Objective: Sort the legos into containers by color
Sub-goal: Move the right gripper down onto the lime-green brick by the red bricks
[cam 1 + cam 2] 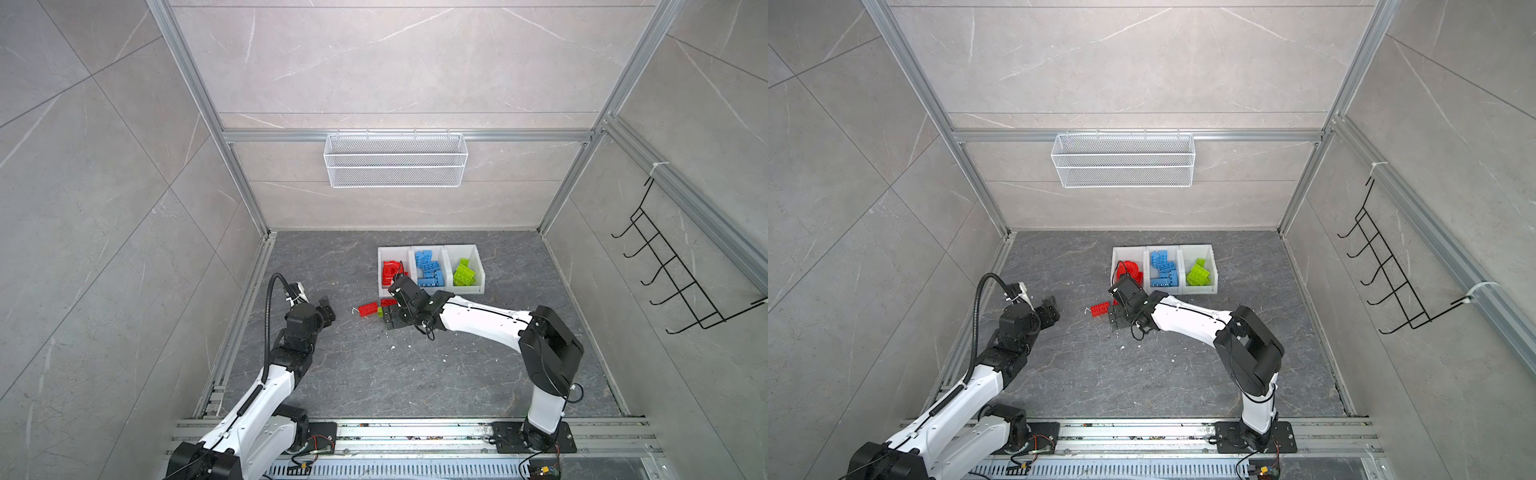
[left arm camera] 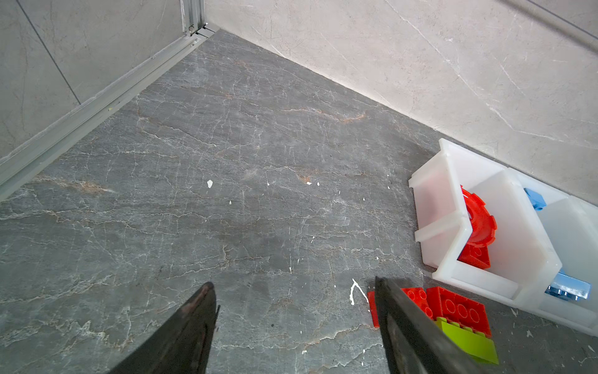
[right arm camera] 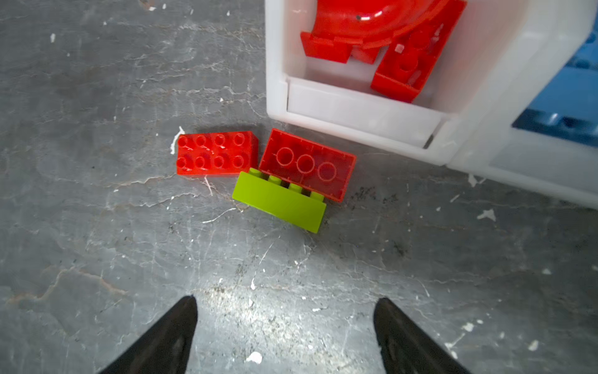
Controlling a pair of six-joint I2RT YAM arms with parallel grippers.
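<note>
Black tapered right gripper (image 3: 285,299) of mine hung wide and empty over scuffed veined grey bench (image 3: 97,226), glossy red studded brick (image 3: 216,153), hollow upturned red brick (image 3: 307,163) and lime brick (image 3: 280,202) lay clustered just outside translucent white containers (image 3: 356,107), left gripper (image 2: 293,281) parted, empty

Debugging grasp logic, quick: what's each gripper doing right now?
Left gripper: open, nothing between its fingers.
Right gripper: open, holding nothing.
</note>
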